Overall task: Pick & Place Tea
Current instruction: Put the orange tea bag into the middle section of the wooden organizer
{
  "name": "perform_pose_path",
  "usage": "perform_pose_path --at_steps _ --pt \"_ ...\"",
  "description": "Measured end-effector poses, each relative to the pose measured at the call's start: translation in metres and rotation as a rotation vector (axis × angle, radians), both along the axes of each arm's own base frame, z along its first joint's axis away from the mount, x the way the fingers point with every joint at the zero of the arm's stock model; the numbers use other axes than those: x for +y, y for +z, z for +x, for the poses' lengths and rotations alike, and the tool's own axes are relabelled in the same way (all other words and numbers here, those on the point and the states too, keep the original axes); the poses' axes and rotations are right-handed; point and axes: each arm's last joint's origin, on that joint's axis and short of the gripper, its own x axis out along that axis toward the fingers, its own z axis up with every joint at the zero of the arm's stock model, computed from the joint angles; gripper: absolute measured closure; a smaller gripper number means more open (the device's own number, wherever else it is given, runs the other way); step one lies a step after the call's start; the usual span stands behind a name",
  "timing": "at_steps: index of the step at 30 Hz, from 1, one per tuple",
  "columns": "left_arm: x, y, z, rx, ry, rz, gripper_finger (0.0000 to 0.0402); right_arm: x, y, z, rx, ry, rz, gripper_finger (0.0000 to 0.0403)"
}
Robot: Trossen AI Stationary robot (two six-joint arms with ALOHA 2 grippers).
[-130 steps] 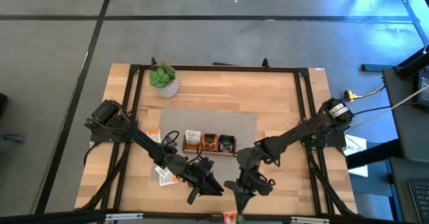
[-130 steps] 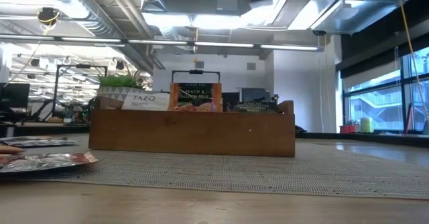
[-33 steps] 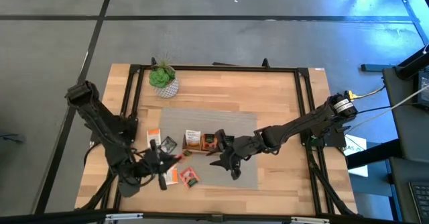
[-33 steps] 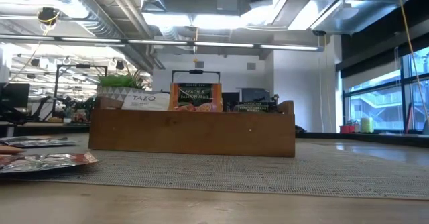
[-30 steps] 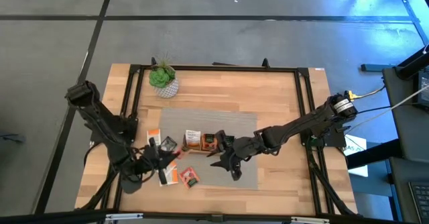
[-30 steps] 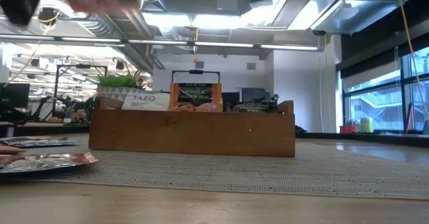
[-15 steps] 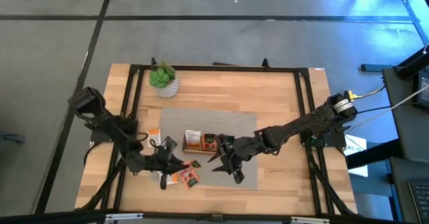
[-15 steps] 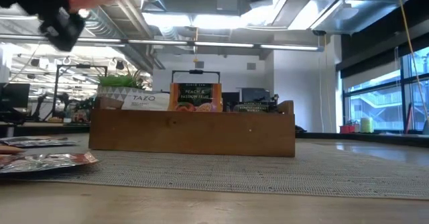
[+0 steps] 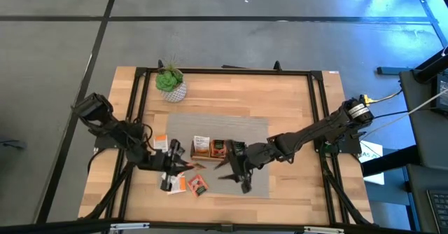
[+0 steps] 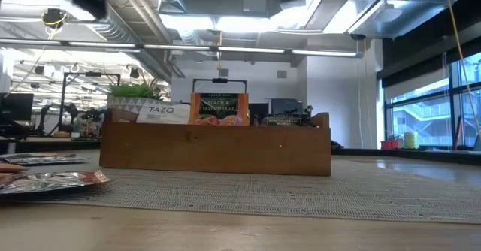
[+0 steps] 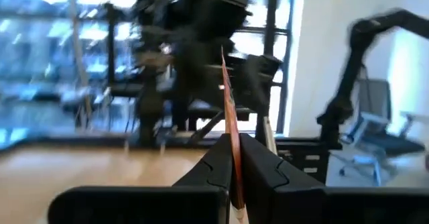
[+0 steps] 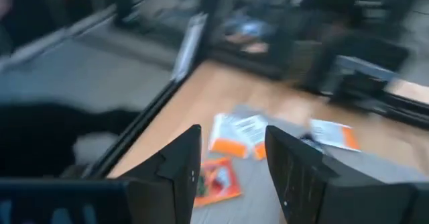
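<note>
Left of centre in the high view, my left gripper (image 9: pixel 183 164) pinches a red sachet (image 11: pixel 228 140) edge-on, long axis upright; my right gripper (image 9: pixel 234 169), fingers spread, hovers over the grey mat (image 9: pixel 255 132) beside the wooden tray (image 9: pixel 218 159); office behind.

The wooden tray (image 9: pixel 218 148) is sitting mid-mat, blocking a straight path across the table. The left gripper (image 9: pixel 186 165), pinching a red tea sachet (image 11: pixel 228 133) edge-on, and the right gripper (image 9: pixel 225 169) with fingers spread are crowding the strip just in front of the tray. Loose sachets (image 9: pixel 187 185) are lying nearby. The potted plant (image 9: pixel 170 82) is standing well apart.
</note>
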Motion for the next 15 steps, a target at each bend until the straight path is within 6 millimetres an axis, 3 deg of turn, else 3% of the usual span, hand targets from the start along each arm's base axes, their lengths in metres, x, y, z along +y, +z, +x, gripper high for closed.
perform_pose_path --at_steps 5,15 --pt "0.002 0.008 0.012 -0.045 -0.046 0.048 0.0389 -0.005 0.006 0.003 -0.068 -0.177 0.007 0.0235" --pt "0.008 0.005 0.018 -0.022 -0.022 0.051 0.0389 -0.005 0.007 0.006 -0.068 -0.144 0.107 0.0235"
